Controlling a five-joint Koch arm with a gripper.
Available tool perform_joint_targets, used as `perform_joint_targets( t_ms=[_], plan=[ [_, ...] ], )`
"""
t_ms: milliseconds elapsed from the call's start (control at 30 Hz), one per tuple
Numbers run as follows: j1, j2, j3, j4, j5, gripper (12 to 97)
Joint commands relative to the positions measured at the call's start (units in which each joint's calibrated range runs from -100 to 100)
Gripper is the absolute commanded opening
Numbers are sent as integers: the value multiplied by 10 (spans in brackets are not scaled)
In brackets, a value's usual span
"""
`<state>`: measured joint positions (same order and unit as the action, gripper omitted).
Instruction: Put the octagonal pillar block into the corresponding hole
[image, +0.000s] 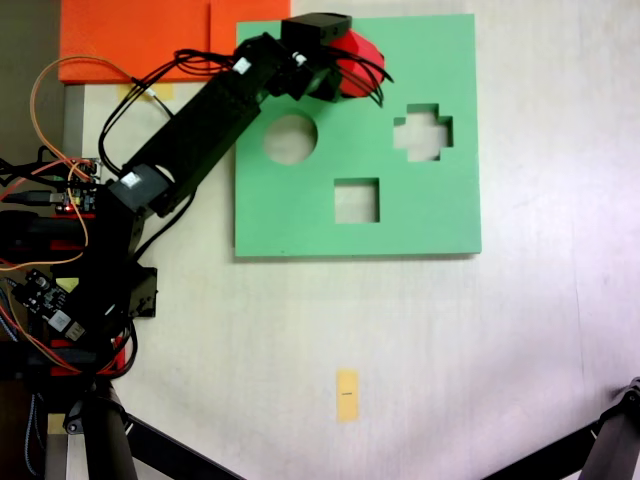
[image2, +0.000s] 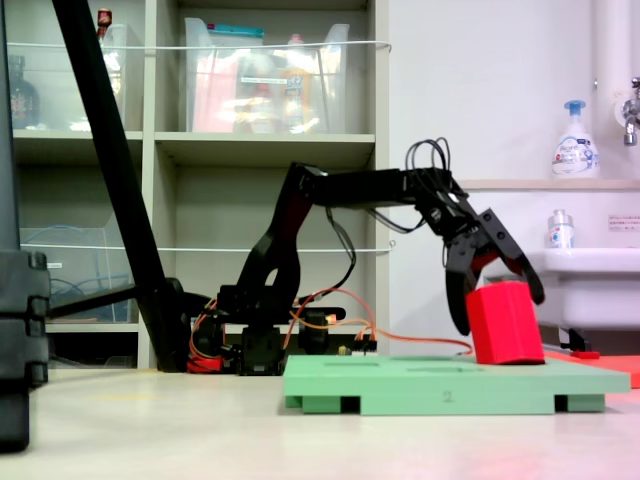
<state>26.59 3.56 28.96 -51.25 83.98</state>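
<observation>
Readable marks: one digit only.

A single "2" is seen impressed on the front edge of the green foam board in a fixed view. Print is carried by the pump bottle on the ledge and by a small bottle on the sink, but it is too small to be read.

Black jointed arm, black gripper, looped black cables, orange base wires

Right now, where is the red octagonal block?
The red octagonal block sits between the jaws at the green board's top edge in a fixed view, above the round cutout.
</observation>
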Motion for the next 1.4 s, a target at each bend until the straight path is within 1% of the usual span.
perform_joint_targets(
  t_ms=[0,400,867,1033,1367],
  plan=[
    [5,1,78,37,-2,370],
    [4,-33,80,18,-51,377],
    [6,-58,79,-7,-73,377],
    [7,-61,79,-20,-73,377],
    [20,-160,80,-94,-59,377]
  ],
)
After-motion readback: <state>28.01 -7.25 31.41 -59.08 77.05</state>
